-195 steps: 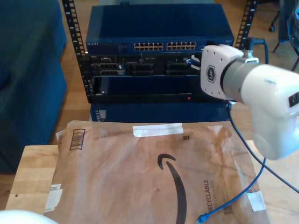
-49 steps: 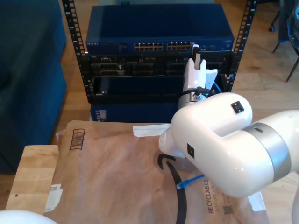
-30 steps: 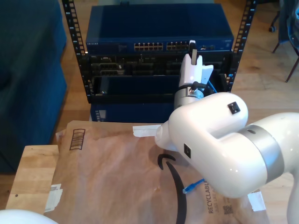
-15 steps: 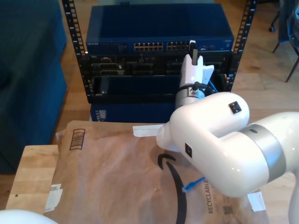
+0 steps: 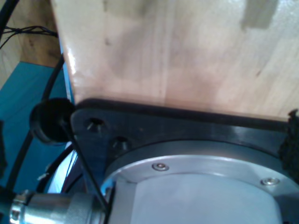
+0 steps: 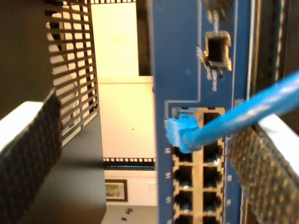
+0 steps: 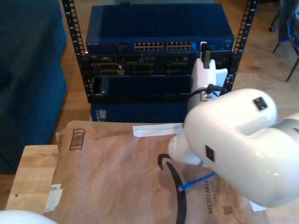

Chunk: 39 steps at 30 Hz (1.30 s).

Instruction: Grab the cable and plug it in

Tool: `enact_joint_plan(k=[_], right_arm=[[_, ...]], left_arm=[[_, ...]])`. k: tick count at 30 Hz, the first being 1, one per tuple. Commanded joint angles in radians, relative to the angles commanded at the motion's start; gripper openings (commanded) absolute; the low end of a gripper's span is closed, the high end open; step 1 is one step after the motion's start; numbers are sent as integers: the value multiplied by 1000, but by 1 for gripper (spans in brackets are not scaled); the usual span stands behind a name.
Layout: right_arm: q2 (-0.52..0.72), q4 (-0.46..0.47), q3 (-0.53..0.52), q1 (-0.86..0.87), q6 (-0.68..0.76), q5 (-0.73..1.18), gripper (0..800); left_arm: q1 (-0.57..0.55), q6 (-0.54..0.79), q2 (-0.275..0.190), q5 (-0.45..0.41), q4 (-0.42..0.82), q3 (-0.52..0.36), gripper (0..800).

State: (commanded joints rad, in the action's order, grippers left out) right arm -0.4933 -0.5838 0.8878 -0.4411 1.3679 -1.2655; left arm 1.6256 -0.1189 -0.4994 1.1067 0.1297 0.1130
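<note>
The cable [image 6: 261,105] is thin and bright blue. Its plug [image 6: 180,133] sits at an end port in the blue switch's [image 6: 187,56] port rows; whether it is fully seated I cannot tell. My second gripper [image 6: 140,158] is open, with dark textured pads [image 6: 28,154] far apart. The cable crosses just above the other pad [image 6: 259,172]. In the exterior view my second gripper [image 7: 204,50] points at the right end of the switch's ports [image 7: 163,46]. The cable's loose end [image 7: 183,187] lies on the brown paper below the arm. First wrist view: wood and a black plate.
The switch [image 7: 159,32] is in a black rack [image 7: 70,28] above darker units. A brown paper mailer [image 7: 117,172] covers the wooden table [image 7: 32,172]. The big white second arm [image 7: 233,135] hangs over the exterior view's right. Blue furniture [image 7: 28,70] stands at its left.
The second arm and gripper have shifted toward the exterior view's right, to the end of the port row. The cable's loose end on the paper has slid slightly.
</note>
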Motion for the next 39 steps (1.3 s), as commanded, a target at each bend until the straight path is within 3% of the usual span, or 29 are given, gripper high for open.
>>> enact_joint_plan(k=[6, 12, 23, 30, 39], right_arm=[[206, 9, -158, -2, -8, 296, 605], [338, 71, -163, 86, -55, 514, 620], [689, 267, -193, 411, -71, 1237, 707], [830, 265, -216, 687, -330, 1634, 790], [881, 269, -183, 1068, -721, 2036, 792]], left_arm=[[0, 2, 0, 0, 0, 0, 800], [0, 0, 0, 0, 0, 0, 800], [0, 0, 0, 0, 0, 0, 800], [0, 0, 0, 0, 0, 0, 800], [0, 0, 0, 0, 0, 0, 800]])
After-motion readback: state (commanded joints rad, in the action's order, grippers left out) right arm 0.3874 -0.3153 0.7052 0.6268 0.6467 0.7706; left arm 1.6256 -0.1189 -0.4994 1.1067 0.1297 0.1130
